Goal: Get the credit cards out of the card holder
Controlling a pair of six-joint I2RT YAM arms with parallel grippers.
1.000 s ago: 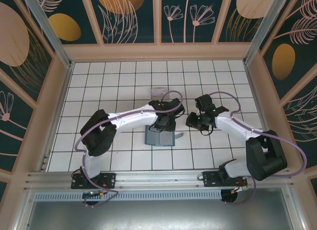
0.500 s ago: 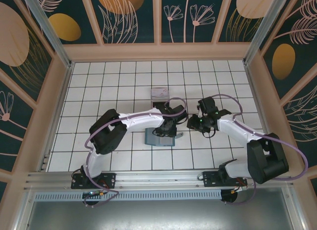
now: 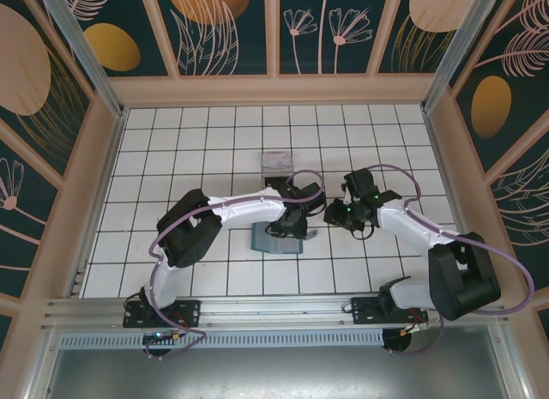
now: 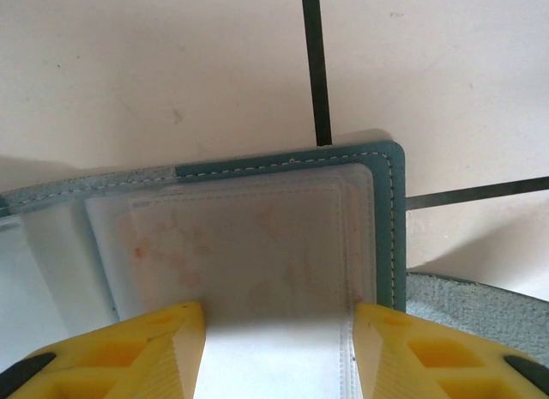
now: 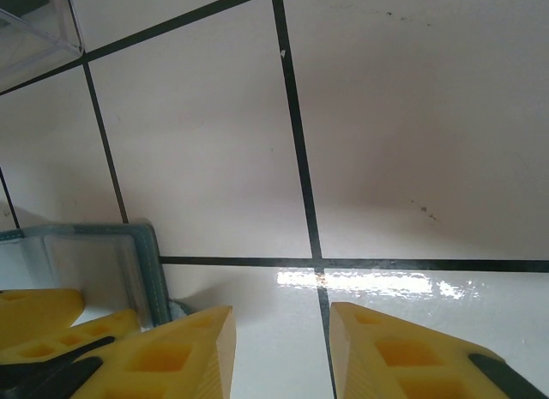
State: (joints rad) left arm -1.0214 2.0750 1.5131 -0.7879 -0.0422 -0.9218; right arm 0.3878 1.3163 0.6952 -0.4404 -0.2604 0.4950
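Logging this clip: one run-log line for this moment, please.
left pincer: open over card holder | pale card: inside holder | right pincer: open beside holder

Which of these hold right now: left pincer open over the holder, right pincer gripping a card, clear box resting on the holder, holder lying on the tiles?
Left pincer is open over the holder: true.
Right pincer grips a card: false. It is open above bare tiles, beside the holder.
Clear box rests on the holder: false. It stands apart from it on the tiles.
Holder lies on the tiles: true.
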